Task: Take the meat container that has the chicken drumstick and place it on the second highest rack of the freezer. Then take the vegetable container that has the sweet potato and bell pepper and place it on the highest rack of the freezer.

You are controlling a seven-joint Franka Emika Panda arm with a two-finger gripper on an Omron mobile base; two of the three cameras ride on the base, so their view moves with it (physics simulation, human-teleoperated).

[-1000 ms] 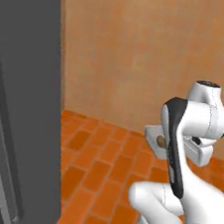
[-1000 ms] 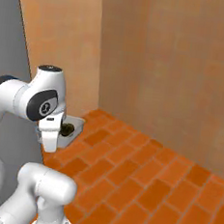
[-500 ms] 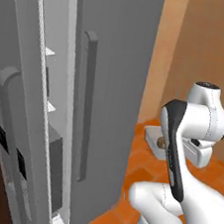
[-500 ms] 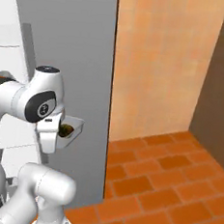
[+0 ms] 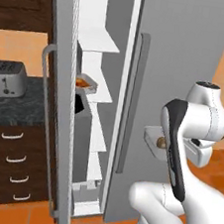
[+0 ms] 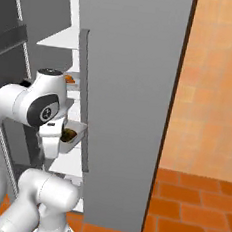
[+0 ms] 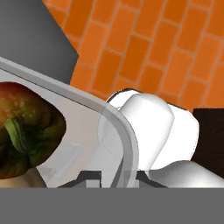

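My gripper [image 7: 112,178] is shut on the rim of the clear vegetable container [image 7: 109,122], which it holds in the air beside the arm [image 5: 153,138]. Inside lie the dark-red bell pepper [image 7: 26,135] with its green stem and a tan bit of the sweet potato [image 7: 26,180]. The grey freezer [image 5: 55,101] stands open ahead on the left, showing white shelves. The meat container [image 5: 86,84] with an orange-brown piece rests on the second highest rack [image 5: 100,96]. The highest rack [image 5: 99,43] above it is bare. The held container [image 6: 72,134] hangs at about the level of a lower shelf.
The closed grey door [image 5: 186,59] with a long vertical handle [image 5: 133,102] fills the space right of the open compartment. A toaster [image 5: 6,77] sits on the dark counter [image 5: 14,108] over wooden drawers at the left. Orange brick floor [image 6: 195,201] lies to the right.
The whole picture has swung as the base turned: wall and floor gave way to the open freezer interior. The container stays in the shut gripper, held the same way by the arm.
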